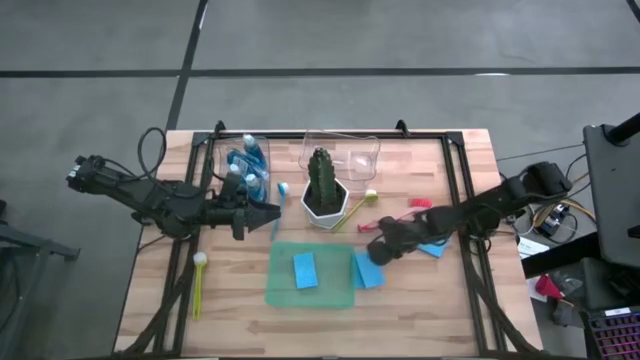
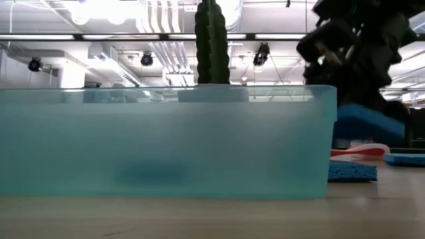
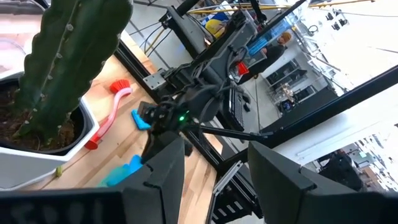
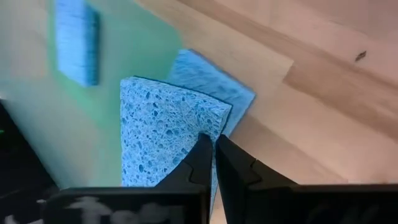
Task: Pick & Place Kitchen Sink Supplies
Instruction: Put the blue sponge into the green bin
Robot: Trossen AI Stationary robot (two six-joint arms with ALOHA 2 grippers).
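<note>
Right wrist view: my right gripper is clenched on the edge of a light-blue sponge, held lifted above a second sponge that lies just off the edge of the green bin, where a third sponge rests. Porous, soft and light by the look, so I judge it will flex and droop from an edge pinch; a hold nearer mid-slab would steady it. My left gripper, fingers parted and holding nothing, hovers near the cactus pot and soap bottles.
</note>
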